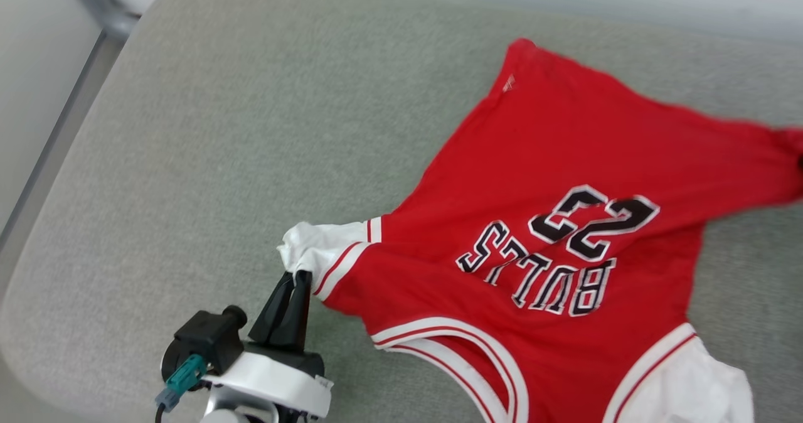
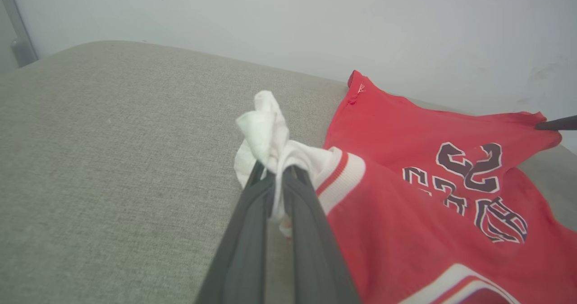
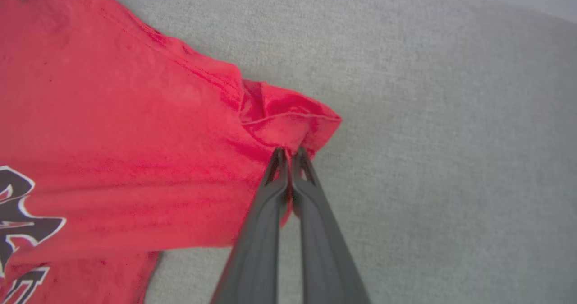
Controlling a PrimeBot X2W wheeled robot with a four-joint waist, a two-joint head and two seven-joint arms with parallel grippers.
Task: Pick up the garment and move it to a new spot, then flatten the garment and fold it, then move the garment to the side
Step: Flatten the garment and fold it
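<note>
Nearest me, my left gripper (image 1: pixel 295 280) is clamped tight on the bunched white shoulder panel of the jersey (image 1: pixel 552 134), the cloth squeezed into a wad above the fingertips. I judge that bunching gives thin, slippery fabric a hold that will not slide out. From there the jersey spreads away across the grey cushion (image 1: pixel 207 159), neckline towards me, lettering face up and upside down to my head camera, mostly flat with a few ripples. Its other white shoulder lies loose at my near right. Farther off, my right gripper (image 3: pixel 288 153) is pinched closed on a small folded tuck at the red hem corner. The two holds sit on opposite corners, so I take it a pull apart would draw the body taut along its diagonal, either to lift it to a new spot or smooth it. The far left hem corner lies free near the pale wall (image 2: pixel 315 20).
</note>
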